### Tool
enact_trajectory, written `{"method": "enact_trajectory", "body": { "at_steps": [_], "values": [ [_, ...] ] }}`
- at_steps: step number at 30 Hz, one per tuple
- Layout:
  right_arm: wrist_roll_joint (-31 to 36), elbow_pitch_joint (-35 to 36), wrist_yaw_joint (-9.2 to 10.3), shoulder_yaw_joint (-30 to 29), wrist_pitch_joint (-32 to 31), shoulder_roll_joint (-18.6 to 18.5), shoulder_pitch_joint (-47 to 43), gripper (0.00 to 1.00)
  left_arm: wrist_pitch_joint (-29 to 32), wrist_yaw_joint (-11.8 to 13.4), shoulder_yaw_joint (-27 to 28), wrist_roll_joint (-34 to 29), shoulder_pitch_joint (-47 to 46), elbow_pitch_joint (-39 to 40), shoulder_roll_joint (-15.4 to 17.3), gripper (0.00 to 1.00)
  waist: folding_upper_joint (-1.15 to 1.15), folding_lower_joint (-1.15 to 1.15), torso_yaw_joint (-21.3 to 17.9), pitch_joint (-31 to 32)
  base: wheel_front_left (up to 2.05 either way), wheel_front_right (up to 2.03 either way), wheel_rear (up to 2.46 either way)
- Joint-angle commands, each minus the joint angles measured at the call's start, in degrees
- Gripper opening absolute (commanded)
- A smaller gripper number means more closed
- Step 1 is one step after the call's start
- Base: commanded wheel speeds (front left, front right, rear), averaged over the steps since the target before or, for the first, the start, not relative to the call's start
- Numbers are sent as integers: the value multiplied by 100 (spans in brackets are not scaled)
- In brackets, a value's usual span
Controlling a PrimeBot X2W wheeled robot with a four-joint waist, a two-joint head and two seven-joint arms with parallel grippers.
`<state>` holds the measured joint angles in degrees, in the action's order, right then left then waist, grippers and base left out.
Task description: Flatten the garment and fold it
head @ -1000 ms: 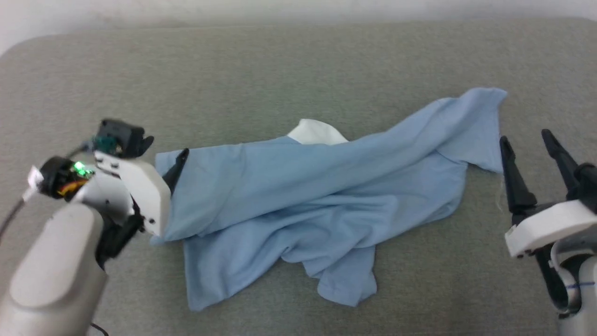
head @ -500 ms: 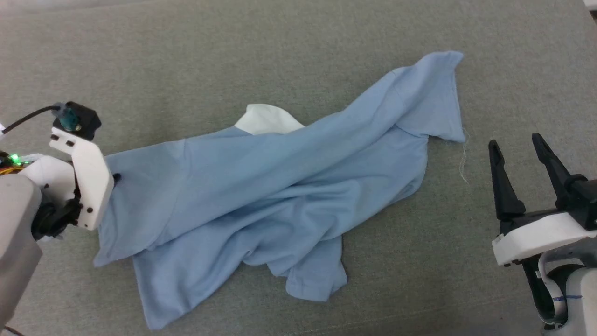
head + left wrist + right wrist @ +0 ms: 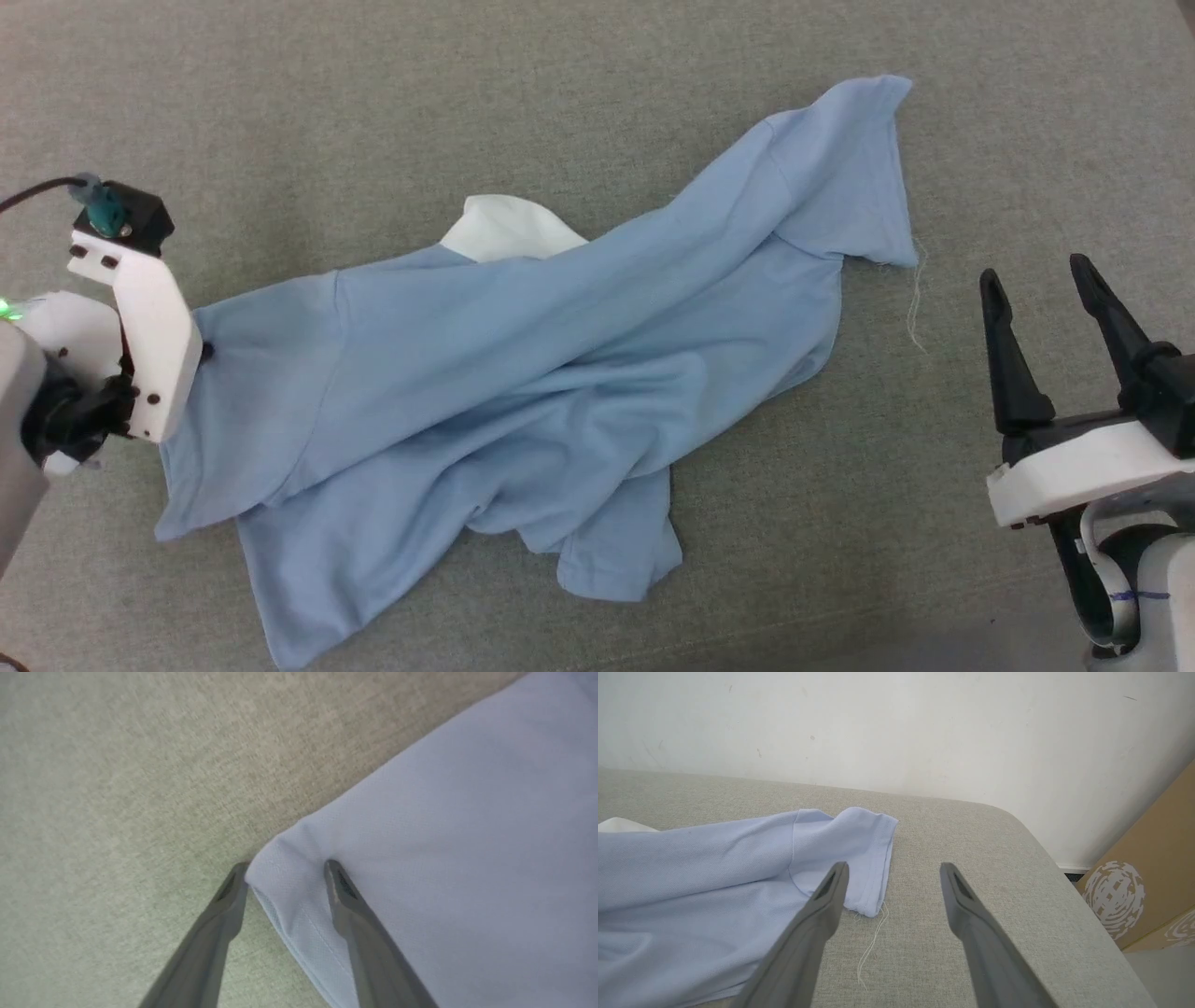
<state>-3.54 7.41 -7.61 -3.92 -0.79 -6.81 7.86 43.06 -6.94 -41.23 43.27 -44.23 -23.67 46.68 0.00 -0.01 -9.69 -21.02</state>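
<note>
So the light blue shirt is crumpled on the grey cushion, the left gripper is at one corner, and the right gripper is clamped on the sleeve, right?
Not quite. The right gripper is not clamped on the sleeve: it is open and empty, apart from the shirt, as the head view shows. The rest is right.

The left gripper wears a white plate with dark screws, a black box, teal plug and black cable. The right gripper has long black tapered fingers, a white mount, perhaps a blue mark below.
</note>
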Motion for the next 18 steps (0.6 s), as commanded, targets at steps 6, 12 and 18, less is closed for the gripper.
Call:
{"method": "enact_trajectory", "body": {
  "at_steps": [6,12,18],
  "values": [
    [68,70,12,-109,-57,-56,-102,100,-606,53,-160,126,275,-73,-103,0,0,1,130,118,0,0,0],
    [11,-3,12,-79,-378,-411,-211,100,-2030,603,38,-385,252,-284,-325,0,0,1,502,471,0,0,0],
    [-615,-123,12,195,-1656,-1049,-104,100,-3199,1097,289,-650,263,47,-495,0,0,1,942,679,0,0,0]
  ]
}}
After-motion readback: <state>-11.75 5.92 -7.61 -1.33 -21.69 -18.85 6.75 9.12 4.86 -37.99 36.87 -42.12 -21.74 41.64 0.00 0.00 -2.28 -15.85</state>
